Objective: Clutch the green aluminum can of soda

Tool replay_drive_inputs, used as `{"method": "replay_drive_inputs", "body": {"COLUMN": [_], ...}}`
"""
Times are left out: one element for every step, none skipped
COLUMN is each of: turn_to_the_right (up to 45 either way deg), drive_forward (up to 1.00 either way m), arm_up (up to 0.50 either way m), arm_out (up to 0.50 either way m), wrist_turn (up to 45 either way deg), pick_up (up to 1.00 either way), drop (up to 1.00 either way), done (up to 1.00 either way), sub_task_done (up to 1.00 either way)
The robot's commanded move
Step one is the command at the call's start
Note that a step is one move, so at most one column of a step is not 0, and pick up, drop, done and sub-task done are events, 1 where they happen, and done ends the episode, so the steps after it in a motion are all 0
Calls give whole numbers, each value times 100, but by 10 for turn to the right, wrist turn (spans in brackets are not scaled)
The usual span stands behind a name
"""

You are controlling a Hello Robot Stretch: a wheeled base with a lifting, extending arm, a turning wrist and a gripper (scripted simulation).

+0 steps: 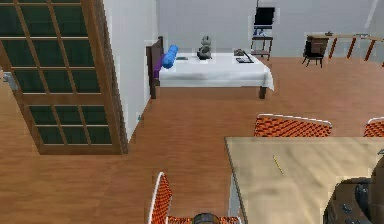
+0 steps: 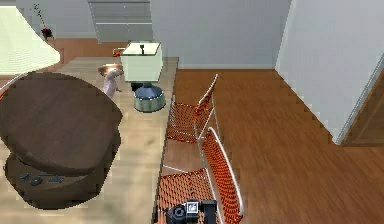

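A dark gripper body (image 2: pixel 193 212) with small white marks sits at the bottom edge of the arm side view, in front of an orange wire chair (image 2: pixel 203 185). I cannot tell whether it holds anything. A long wooden table (image 2: pixel 150 140) runs up the left of that view. On it stand a big dark brown rounded object (image 2: pixel 60 125), a lamp with a metal base and a white box-shaped shade (image 2: pixel 143 62), and a small copper-coloured thing (image 2: pixel 108 75). The same table (image 1: pixel 300 165) and brown object (image 1: pixel 355 205) show at the forward view's lower right.
A second orange chair (image 2: pixel 190 120) stands along the table, with others (image 1: pixel 290 125) at its far side. A bed (image 1: pixel 215 72) with a blue pillow lies ahead across open wood floor. A dark glazed door (image 1: pixel 55 70) stands at the forward view's left.
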Motion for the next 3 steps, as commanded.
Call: {"method": "replay_drive_inputs", "body": {"turn_to_the_right": [0,0,0], "drive_forward": [0,0,0], "arm_up": [0,0,10], "arm_out": [0,0,0], "wrist_turn": [450,450,0], "pick_up": [0,0,0], "drop": [0,0,0], "done": [0,0,0], "sub_task_done": [0,0,0]}}
